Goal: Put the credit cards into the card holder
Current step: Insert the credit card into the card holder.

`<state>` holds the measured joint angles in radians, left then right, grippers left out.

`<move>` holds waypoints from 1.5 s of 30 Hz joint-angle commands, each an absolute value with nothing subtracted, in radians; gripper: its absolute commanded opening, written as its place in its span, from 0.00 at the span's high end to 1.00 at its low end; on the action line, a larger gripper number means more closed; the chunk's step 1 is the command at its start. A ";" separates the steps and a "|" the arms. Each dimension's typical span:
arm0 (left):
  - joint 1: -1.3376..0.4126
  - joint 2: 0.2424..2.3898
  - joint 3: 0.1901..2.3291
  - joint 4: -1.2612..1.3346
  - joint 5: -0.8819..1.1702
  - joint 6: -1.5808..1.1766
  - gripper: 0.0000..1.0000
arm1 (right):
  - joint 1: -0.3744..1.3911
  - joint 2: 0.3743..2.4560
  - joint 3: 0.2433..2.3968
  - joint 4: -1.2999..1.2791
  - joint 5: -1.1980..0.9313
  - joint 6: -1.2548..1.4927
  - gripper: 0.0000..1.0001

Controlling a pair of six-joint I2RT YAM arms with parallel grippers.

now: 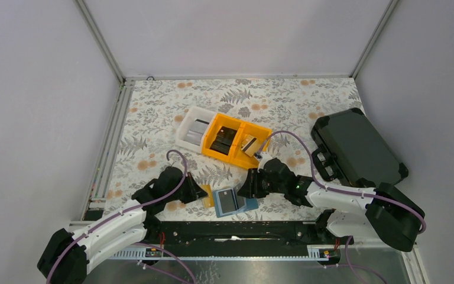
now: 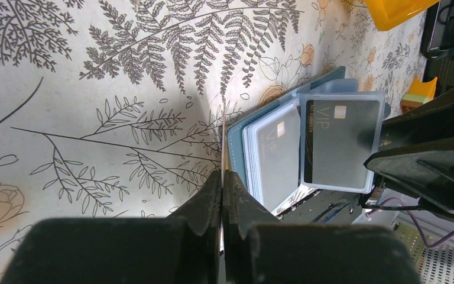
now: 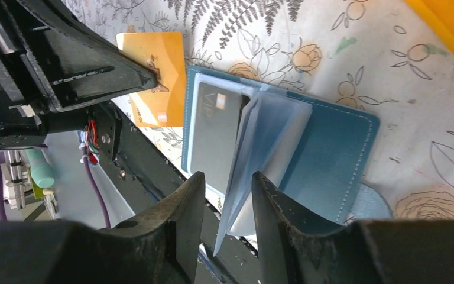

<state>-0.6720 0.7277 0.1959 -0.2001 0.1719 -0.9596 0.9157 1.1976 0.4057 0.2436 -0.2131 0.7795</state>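
The teal card holder [image 1: 233, 202] lies open near the table's front edge, and its clear pocket leaves [image 3: 272, 136] stand up. Dark credit cards sit in its pockets [image 2: 340, 142] [image 3: 216, 133]. My right gripper [image 3: 227, 180] is open and straddles the raised leaves, which lean on the right finger with a gap to the left one. My left gripper [image 2: 221, 177] is shut on an orange card [image 3: 156, 65]. That card shows edge-on [image 2: 221, 136] just left of the holder [image 2: 236, 142]. In the top view the two grippers flank the holder, left [image 1: 200, 192] and right [image 1: 249, 186].
An orange bin [image 1: 236, 154] and a white bin [image 1: 183, 133] stand mid-table with more dark cards [image 1: 224, 137] inside. A large black hard case [image 1: 354, 148] lies at the right. The black rail [image 1: 236, 228] at the table's front edge runs just below the holder.
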 commanded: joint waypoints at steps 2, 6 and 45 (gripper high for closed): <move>-0.679 0.727 0.200 -0.160 0.181 -0.962 1.00 | 0.961 1.197 0.469 0.286 -0.229 0.777 0.57; -0.679 0.725 0.203 -0.148 0.185 -0.963 1.00 | 0.993 1.250 0.485 0.324 -0.225 0.779 0.56; -0.947 0.785 0.301 0.133 -0.010 -1.136 1.00 | 1.034 1.011 0.526 -0.113 0.194 0.641 0.47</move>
